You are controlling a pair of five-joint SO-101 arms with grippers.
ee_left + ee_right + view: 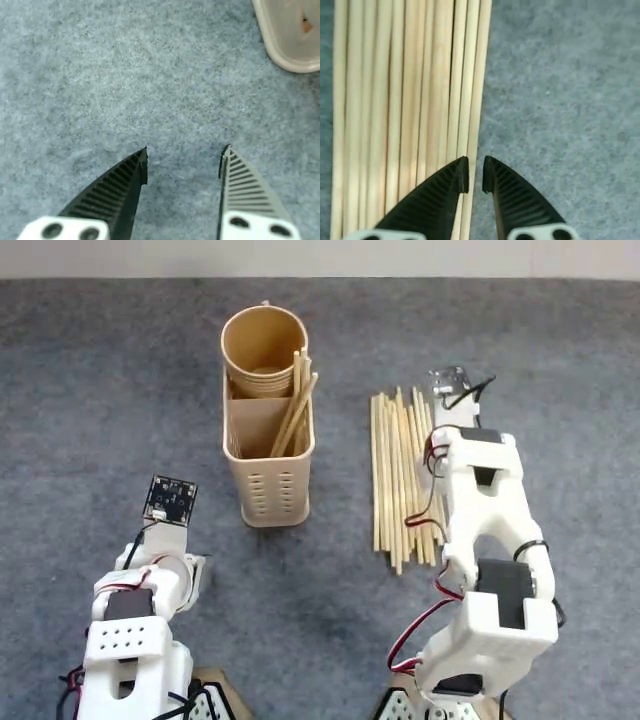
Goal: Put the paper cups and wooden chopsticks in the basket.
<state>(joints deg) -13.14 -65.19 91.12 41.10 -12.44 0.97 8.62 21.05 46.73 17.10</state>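
A beige slotted basket (268,485) stands upright mid-table. A stack of paper cups (263,345) sits in its far compartment, and a few wooden chopsticks (296,405) lean in the near one. A row of loose wooden chopsticks (402,475) lies to the right of it. My right arm (482,490) reaches over that row. My right gripper (475,175) sits at the row's outer edge, its jaws narrowed over the outermost chopstick (481,75). My left gripper (184,152) is open over bare carpet, near the basket's corner (292,42).
Grey carpet (120,390) covers the table. My left arm (150,590) sits at the near left, short of the basket. Open carpet lies left of the basket and between the basket and the loose chopsticks.
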